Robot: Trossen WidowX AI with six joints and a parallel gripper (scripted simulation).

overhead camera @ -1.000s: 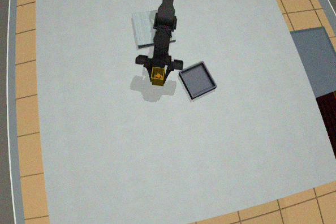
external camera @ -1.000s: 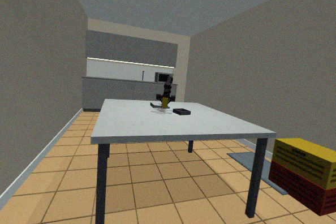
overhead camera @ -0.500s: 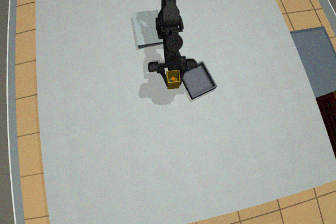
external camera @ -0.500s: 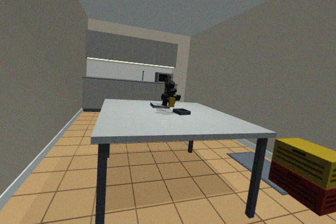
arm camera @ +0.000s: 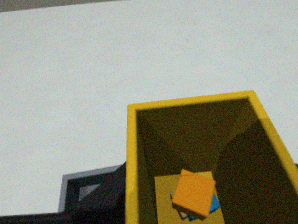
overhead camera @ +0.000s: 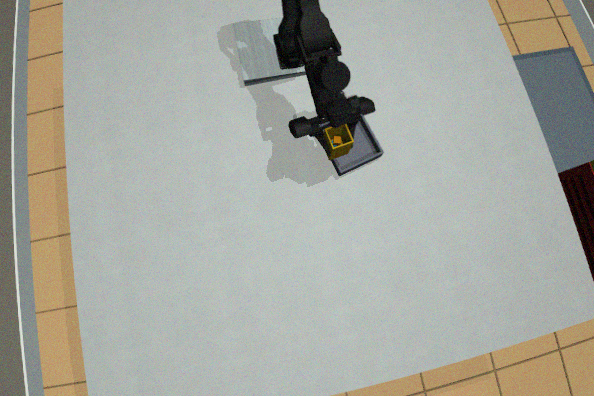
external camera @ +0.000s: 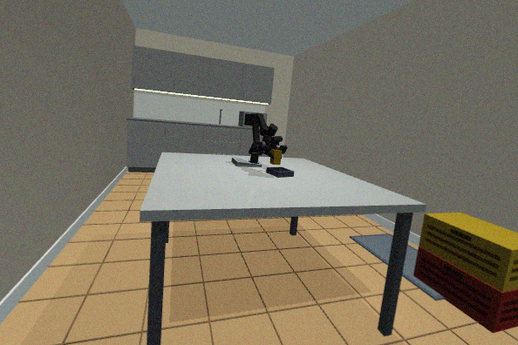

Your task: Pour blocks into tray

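Note:
My gripper point(overhead camera: 339, 135) point(external camera: 276, 155) is shut on the yellow square cup. The cup point(overhead camera: 340, 151) point(external camera: 276, 157) point(arm camera: 190, 100) is held upright above the table, its mouth up. An orange block point(overhead camera: 337, 139) point(arm camera: 194, 195) lies in the cup, on top of a blue block point(arm camera: 215, 203) and another partly hidden block. The shallow dark tray point(overhead camera: 359, 149) point(external camera: 280, 172) point(arm camera: 63, 189) is on the table. In the top view the cup overlaps the tray's left part; in the exterior view it is in the air above the tray's height. The gripper hides the tray's back part.
A pale flat slab point(overhead camera: 260, 52) point(external camera: 241, 162) lies near the arm's base. The arm point(overhead camera: 305, 10) point(external camera: 257, 135) reaches from the table's back. Yellow and red crates point(external camera: 475, 240) stand on the floor at the right, beside a blue mat point(overhead camera: 555, 105).

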